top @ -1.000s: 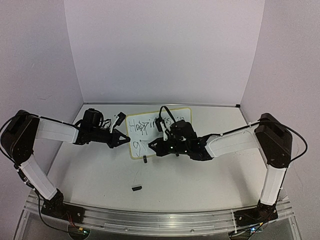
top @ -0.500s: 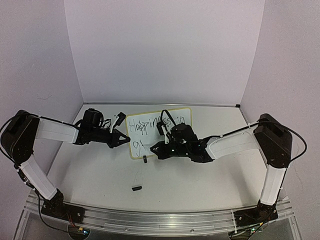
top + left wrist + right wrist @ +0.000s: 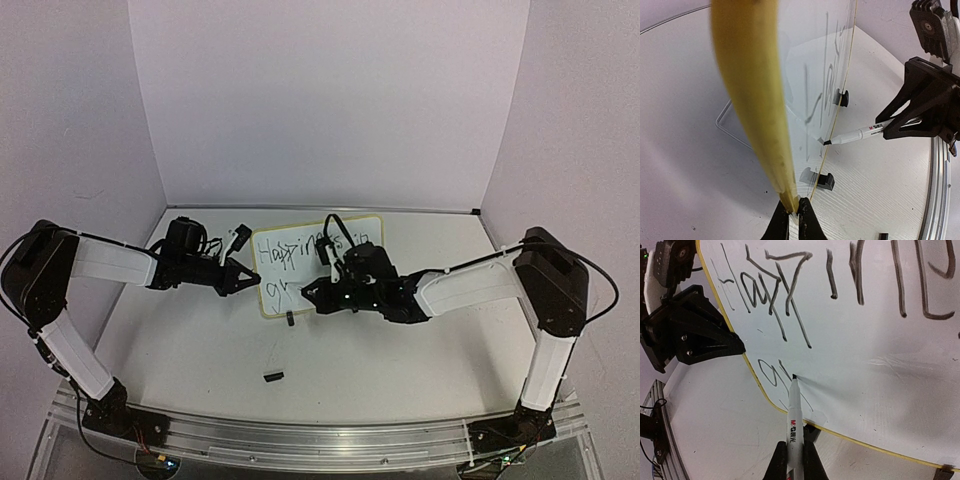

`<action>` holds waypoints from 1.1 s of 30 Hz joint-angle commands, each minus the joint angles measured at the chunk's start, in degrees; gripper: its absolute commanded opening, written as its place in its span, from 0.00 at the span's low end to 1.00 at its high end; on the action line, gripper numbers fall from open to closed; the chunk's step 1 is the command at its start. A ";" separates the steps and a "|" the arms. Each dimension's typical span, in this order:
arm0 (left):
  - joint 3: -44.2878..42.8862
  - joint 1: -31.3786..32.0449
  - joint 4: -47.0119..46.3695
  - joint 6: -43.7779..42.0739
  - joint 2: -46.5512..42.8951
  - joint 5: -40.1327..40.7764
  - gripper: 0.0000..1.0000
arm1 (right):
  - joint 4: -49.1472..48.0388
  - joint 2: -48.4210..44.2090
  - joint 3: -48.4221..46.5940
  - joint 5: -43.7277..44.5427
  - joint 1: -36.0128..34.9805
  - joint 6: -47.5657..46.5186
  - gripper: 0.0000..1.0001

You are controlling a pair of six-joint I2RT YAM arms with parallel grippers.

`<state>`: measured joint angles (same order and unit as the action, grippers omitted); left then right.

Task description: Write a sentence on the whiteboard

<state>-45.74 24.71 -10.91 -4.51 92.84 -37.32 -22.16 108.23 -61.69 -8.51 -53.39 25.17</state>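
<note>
The whiteboard [image 3: 292, 262] stands tilted at mid table, white with a pale yellow rim. My left gripper [image 3: 250, 279] is shut on its left rim [image 3: 751, 105], with the jaws [image 3: 792, 220] pinching the edge. My right gripper [image 3: 308, 292] is shut on a white marker [image 3: 795, 426] and shows in its own view [image 3: 795, 462]. The marker's black tip [image 3: 794, 376] touches the board on the lower line. The sentence [image 3: 785, 295] reads "Happiness in" on top. Below it only "gr" [image 3: 768, 373] shows. The marker [image 3: 860, 134] also shows in the left wrist view.
A black clip foot [image 3: 289, 319] sits under the board's lower edge and also shows in the left wrist view [image 3: 826, 180]. A small black piece [image 3: 272, 376] lies on the table nearer the front. Walls close in on three sides. A metal rail [image 3: 320, 440] runs along the near edge.
My right gripper has shifted the marker slightly along the lower line of the board. The left arm and the board have stayed still.
</note>
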 commanded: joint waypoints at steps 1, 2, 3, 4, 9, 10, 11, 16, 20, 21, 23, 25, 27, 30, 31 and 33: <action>-0.47 -0.36 0.80 -1.40 -0.16 4.77 0.00 | -2.25 -2.77 -0.35 2.70 0.34 0.20 0.00; -0.49 -0.36 0.80 -1.42 -0.18 4.79 0.00 | -2.25 -2.77 -0.12 3.07 0.37 0.36 0.00; -0.49 -0.36 0.78 -1.44 -0.18 4.80 0.00 | -2.26 -2.77 0.13 3.41 0.35 0.56 0.00; -0.49 -0.36 0.77 -1.46 -0.19 4.79 0.00 | -2.22 -2.73 0.33 3.69 0.35 0.74 0.00; -0.41 -0.36 0.80 -1.41 -0.26 4.79 0.00 | -1.42 -2.75 1.54 4.81 0.36 1.82 0.00; -0.41 -0.36 0.80 -1.39 -0.28 4.76 0.00 | -1.40 -2.87 1.92 5.10 0.41 2.01 0.00; -0.48 -0.36 0.80 -1.45 -0.29 4.72 0.00 | -1.40 -3.11 2.45 5.36 0.40 2.28 0.00; -0.48 -0.36 0.78 -1.40 -0.21 4.67 0.00 | -1.39 -4.20 4.03 6.44 0.41 2.68 0.00; -0.58 -0.36 0.84 -1.40 -0.24 4.68 0.00 | -1.59 -4.06 3.36 5.01 0.38 1.82 0.00; -0.59 -0.35 0.88 -1.43 -0.30 4.70 0.00 | -1.76 -4.04 3.07 4.27 0.38 1.43 0.00; -0.52 -0.32 0.89 -1.40 -0.58 4.79 0.00 | -2.78 -4.51 2.99 2.00 0.36 0.35 0.00; -0.50 -0.33 0.96 -1.43 -0.59 4.88 0.00 | -4.32 -5.56 3.52 -0.06 0.33 -0.61 0.00; -0.41 -0.36 0.86 -1.37 -0.51 4.81 0.00 | -5.02 -6.60 4.06 -1.73 0.36 -1.56 0.00; -0.53 -0.36 0.80 -1.30 -0.23 4.72 0.00 | -5.12 -8.36 4.71 -2.77 0.38 -2.37 0.00; -0.62 -0.36 0.80 -1.30 -0.13 4.70 0.00 | -5.12 -8.90 4.97 -2.76 0.39 -2.39 0.00; -0.67 -0.36 0.78 -1.38 -0.08 4.67 0.00 | -5.04 -9.79 5.46 -2.65 0.43 -2.23 0.00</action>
<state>-45.74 24.71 -10.90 -4.51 92.84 -37.34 -24.48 102.26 -57.20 -9.80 -53.28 24.22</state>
